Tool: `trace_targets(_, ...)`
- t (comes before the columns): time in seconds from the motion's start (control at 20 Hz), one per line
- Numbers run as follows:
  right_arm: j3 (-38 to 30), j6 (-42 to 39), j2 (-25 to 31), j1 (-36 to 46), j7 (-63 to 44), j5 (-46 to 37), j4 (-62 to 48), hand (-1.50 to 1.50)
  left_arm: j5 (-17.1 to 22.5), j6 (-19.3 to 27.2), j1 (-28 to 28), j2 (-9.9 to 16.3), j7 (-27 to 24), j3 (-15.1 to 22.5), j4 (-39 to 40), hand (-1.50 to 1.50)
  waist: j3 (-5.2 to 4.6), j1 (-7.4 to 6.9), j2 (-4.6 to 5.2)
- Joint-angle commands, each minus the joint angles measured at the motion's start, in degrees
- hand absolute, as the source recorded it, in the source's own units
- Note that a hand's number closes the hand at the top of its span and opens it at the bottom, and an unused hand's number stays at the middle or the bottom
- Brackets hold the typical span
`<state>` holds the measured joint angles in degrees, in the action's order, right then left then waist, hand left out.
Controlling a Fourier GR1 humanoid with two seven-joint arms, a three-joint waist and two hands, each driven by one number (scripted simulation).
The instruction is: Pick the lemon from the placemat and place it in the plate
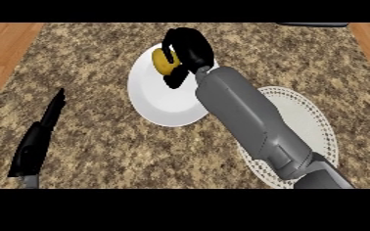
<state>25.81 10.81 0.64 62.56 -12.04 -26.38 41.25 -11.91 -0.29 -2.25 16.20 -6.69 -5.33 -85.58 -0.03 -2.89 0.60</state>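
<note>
The yellow lemon (163,61) is over the upper part of the white plate (155,103), held in my right hand (189,49), whose black fingers and thumb curl round it. My grey right forearm stretches diagonally from the lower right across the white lace-edged placemat (307,115) to the plate. The lemon's right side is hidden by the hand. I cannot tell whether it touches the plate. My left hand (39,134) rests at the lower left edge, fingers straight and pointing up.
A speckled brown stone counter (94,49) runs under everything, with wooden strips at the far left and right edges. A dark object (314,24) shows at the top right edge.
</note>
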Motion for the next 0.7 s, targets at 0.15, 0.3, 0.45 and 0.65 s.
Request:
trace_targets(0.15, 1.1, 7.0, -0.6, 0.0, -1.3, 12.1, -8.5, -1.50, -0.7, -0.1, 1.9, -1.4, 0.2, 1.5, 0.4, 0.00, 0.01, -2.21, 0.60)
trace_targets(0.3, 4.8, 7.7, -0.6, 1.0, -2.5, 15.0, -11.3, -1.50, -0.2, -0.5, 2.0, -0.6, -1.9, 0.0, 3.5, 0.00, -0.03, -2.08, 0.57)
trace_targets(0.45, 7.9, 12.2, -0.6, -0.2, -1.1, 19.5, -8.2, -1.50, -0.1, -1.4, 1.8, -0.2, 1.9, 0.5, -1.4, 0.00, 0.03, -2.16, 0.32)
trace_targets(0.65, -0.2, 16.1, -0.6, 1.0, 7.1, 22.6, -8.2, -1.50, -0.9, -0.2, 2.2, -0.4, 0.7, -0.3, 1.9, 0.00, 0.07, -0.02, 0.19)
